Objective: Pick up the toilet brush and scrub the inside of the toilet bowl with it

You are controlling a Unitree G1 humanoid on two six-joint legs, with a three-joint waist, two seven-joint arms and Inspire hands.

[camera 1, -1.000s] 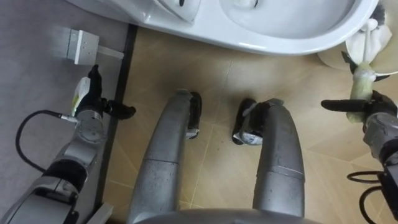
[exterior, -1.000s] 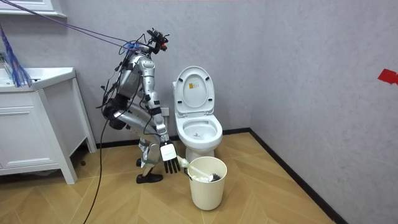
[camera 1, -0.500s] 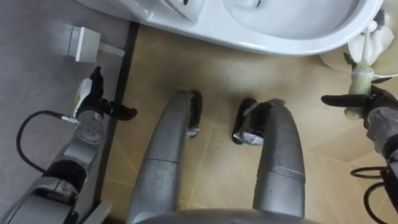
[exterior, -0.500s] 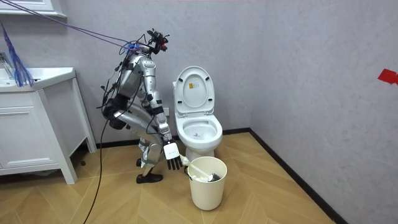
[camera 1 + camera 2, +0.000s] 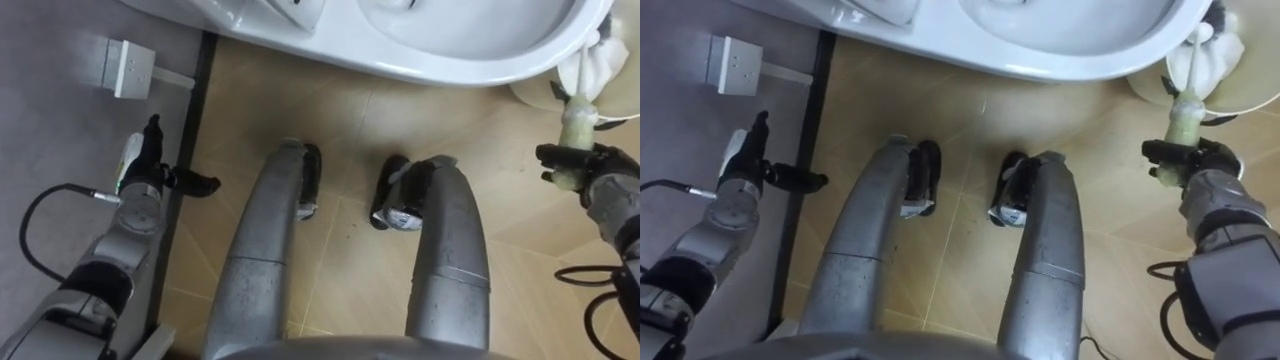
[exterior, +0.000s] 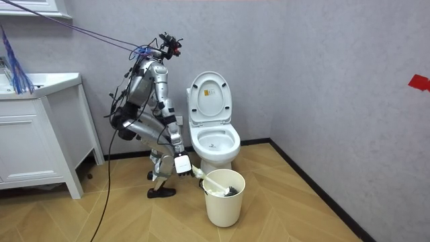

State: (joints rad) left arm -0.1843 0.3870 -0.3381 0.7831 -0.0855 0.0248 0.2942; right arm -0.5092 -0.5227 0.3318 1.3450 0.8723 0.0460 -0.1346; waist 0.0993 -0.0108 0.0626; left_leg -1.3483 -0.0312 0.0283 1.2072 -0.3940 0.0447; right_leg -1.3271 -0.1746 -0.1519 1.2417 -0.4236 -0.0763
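Right hand curls its fingers round the toilet brush, its head down in the bucket beside the toilet rim; left hand hangs loose-fingered and empty; bowl not yet brushed.

I count one toilet, one toilet brush and one cream pail; one white wall box sits low on the grey wall; one white vanity cabinet stands off to the side. My own hands come to two, the left hand and the right hand; one red patch marks the far wall.
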